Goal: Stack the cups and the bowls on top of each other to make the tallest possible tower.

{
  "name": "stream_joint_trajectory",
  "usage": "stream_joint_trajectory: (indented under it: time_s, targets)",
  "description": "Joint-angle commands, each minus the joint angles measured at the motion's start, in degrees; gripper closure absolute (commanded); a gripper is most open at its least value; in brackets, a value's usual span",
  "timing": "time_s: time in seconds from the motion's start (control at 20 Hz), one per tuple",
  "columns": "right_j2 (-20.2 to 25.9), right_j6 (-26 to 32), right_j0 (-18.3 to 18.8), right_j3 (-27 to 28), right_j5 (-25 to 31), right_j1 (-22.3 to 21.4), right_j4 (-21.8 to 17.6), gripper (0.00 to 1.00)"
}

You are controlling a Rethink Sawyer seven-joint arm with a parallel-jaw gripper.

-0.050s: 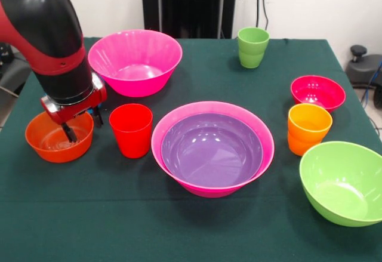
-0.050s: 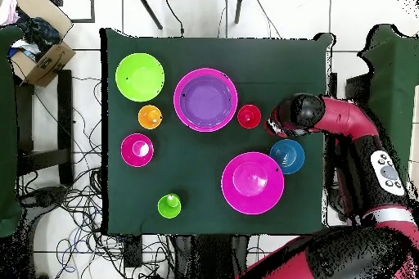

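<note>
- The gripper (image 1: 83, 125) hangs low over the orange-red bowl (image 1: 45, 145). Its fingers stand apart, one down inside the bowl and the other seemingly outside the rim. It looks set to pinch the wall, but nothing is held yet.
- The tower (image 1: 179, 119) so far is the purple bowl (image 1: 212, 148) nested in a large pink bowl. It sits well off to the gripper's side, beyond the red cup (image 1: 131, 131).
- That red cup stands just beside the gripper, on the straight line to the tower. I judge that a lifted bowl must clear it.
- The second pink bowl (image 1: 134, 62) lies behind the gripper, and the blue bowl (image 2: 287, 156) shows fully only from overhead, next to the arm.
- The green cup (image 1: 253, 47), crimson bowl (image 1: 317, 92), orange cup (image 1: 308, 128) and green bowl (image 1: 343, 181) all lie past the tower, out of the way.
</note>
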State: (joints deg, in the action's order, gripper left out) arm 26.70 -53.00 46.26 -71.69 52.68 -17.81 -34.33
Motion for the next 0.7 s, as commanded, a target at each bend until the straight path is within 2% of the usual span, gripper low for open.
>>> stream_joint_trajectory:
  time_s: [0.05, 0.3, 0.55, 0.7]
  targets:
    - [0.55, 4.56, -1.83, -2.71, -5.58, 0.48, -4.53, 1.00]
    - [0.83, 4.92, -1.85, -2.61, -4.79, 0.02, -3.83, 1.00]
    - [0.14, 3.89, -2.92, -3.17, -3.01, -2.88, -3.62, 1.00]
    - [0.22, 1.67, -3.36, -6.15, -4.82, -6.74, -3.31, 1.00]
